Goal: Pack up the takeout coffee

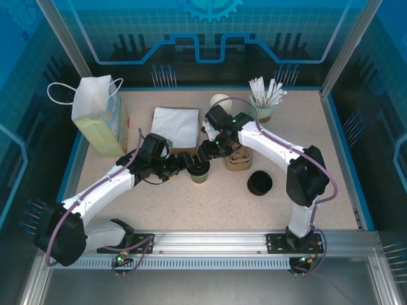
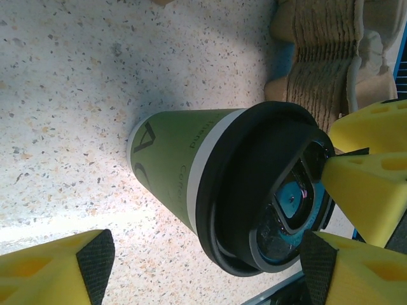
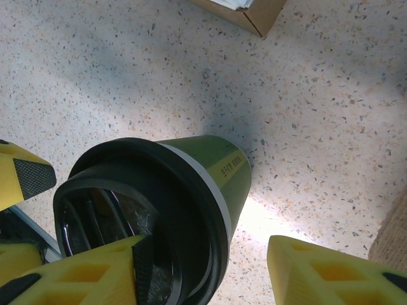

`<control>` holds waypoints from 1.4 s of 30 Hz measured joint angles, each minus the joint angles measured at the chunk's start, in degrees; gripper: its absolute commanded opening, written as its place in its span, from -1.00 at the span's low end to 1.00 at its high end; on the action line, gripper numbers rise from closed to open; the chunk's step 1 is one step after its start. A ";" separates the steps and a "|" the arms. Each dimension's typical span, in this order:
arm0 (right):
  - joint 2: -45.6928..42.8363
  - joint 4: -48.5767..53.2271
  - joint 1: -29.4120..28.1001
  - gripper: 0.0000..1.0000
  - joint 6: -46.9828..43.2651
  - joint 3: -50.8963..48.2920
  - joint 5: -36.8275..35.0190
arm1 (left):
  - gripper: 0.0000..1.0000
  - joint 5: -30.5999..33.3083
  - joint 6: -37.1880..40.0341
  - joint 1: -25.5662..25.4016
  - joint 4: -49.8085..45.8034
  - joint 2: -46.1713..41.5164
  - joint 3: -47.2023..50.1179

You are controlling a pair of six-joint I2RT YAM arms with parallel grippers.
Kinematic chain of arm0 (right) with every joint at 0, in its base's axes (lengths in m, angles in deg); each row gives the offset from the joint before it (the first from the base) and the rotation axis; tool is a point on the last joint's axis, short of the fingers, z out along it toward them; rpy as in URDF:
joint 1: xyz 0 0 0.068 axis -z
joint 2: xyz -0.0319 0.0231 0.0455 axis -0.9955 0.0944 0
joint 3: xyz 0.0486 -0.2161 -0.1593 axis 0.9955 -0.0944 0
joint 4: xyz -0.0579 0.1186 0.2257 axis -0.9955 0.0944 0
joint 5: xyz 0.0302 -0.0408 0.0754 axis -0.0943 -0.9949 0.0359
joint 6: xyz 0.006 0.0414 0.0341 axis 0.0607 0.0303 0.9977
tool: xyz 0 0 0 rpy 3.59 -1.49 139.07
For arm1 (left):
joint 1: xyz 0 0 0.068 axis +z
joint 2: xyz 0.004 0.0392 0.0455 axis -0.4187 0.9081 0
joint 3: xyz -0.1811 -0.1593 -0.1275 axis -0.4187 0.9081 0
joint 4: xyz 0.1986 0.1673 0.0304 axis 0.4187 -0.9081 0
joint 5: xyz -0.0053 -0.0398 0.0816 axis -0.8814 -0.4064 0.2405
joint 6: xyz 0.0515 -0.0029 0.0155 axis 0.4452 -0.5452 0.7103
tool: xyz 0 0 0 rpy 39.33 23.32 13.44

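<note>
The takeout coffee [image 1: 199, 171], an olive-green paper cup capped with a black lid [image 2: 254, 190], stands upright near the centre of the table [image 1: 191, 210]. The brown cup carrier [image 1: 239, 159] is just beside it at 3 o'clock and the paper bag [image 1: 95, 117] well apart at 10 o'clock. Your left gripper [image 2: 206, 254] comes in from 9 o'clock, fingers spread wide either side of the cup. Your right gripper [image 3: 213, 251] comes from 1 o'clock, also spread, with one finger over the lid, possibly touching it. Your main risk is crowding: the two sets of yellow fingers could clash or nudge the cup over. Squeezing hard could buckle the paper wall and pop the lid.
</note>
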 measured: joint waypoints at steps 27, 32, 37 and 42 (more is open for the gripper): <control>0.50 0.81 -0.02 -0.27 0.26 0.07 1.97 | 0.50 -0.22 0.17 -0.02 1.14 2.21 1.53; 0.50 0.79 0.00 -0.33 0.48 -0.13 2.40 | 0.51 -0.46 0.17 -0.24 1.92 2.91 1.53; 0.50 0.74 0.00 -0.34 0.63 -0.26 2.45 | 0.51 -0.72 0.17 -0.61 2.99 3.67 1.53; 0.44 0.24 0.00 -0.35 0.63 -0.79 2.58 | 0.50 -0.83 0.17 -0.76 3.54 4.00 1.51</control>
